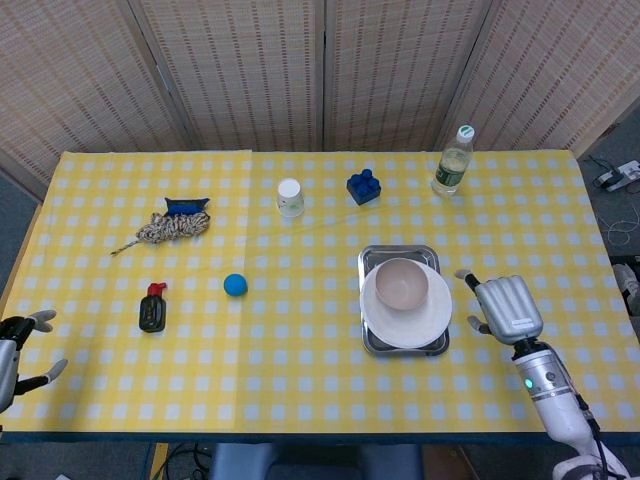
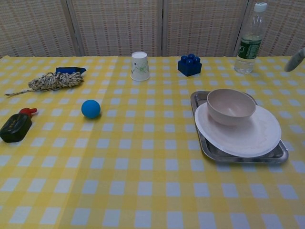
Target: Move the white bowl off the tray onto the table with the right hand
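Note:
The white bowl sits upright on a white plate, which lies on the metal tray at the table's right middle. My right hand hovers just right of the tray, fingers spread and holding nothing; only a fingertip shows at the chest view's right edge. My left hand is open at the table's front left corner, far from the bowl.
A clear bottle stands back right, with a blue brick and paper cup behind the tray. A blue ball, a small black bottle with a red cap and a rope bundle lie to the left.

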`<action>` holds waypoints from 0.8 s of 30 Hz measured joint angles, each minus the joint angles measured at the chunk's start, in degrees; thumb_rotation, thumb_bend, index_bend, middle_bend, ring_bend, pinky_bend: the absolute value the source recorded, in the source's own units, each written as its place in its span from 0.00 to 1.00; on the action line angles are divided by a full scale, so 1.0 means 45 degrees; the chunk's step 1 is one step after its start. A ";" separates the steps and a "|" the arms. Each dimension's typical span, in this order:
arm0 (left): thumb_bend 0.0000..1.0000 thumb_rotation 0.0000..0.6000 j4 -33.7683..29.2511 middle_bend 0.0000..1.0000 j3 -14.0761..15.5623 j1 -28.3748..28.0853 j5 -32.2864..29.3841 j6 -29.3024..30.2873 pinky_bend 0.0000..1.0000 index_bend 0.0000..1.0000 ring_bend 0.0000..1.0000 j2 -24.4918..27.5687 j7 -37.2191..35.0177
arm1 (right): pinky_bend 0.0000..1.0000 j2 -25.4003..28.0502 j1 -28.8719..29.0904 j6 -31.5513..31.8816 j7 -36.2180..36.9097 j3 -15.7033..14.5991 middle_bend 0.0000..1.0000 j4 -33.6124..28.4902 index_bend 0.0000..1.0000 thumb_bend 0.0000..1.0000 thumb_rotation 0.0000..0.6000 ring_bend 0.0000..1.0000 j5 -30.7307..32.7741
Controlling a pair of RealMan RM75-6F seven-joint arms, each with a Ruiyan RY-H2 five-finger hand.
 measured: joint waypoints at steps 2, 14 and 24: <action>0.13 1.00 -0.0012 0.43 -0.0016 0.0020 -0.0012 0.0031 0.52 0.34 0.31 0.0050 -0.0111 | 1.00 -0.0323 0.0321 -0.0274 -0.0685 0.0030 1.00 -0.0100 0.29 0.12 1.00 1.00 0.0417; 0.13 1.00 -0.0115 0.43 -0.0046 0.0191 0.0115 0.0347 0.52 0.34 0.31 0.0353 -0.0766 | 1.00 -0.2354 0.1563 -0.1057 -0.2575 -0.0141 1.00 0.0749 0.36 0.12 1.00 1.00 0.2288; 0.13 1.00 -0.0116 0.43 -0.0046 0.0238 0.0143 0.0383 0.52 0.34 0.31 0.0456 -0.1026 | 1.00 -0.3424 0.2381 -0.1349 -0.3031 -0.0098 1.00 0.1789 0.44 0.25 1.00 1.00 0.3253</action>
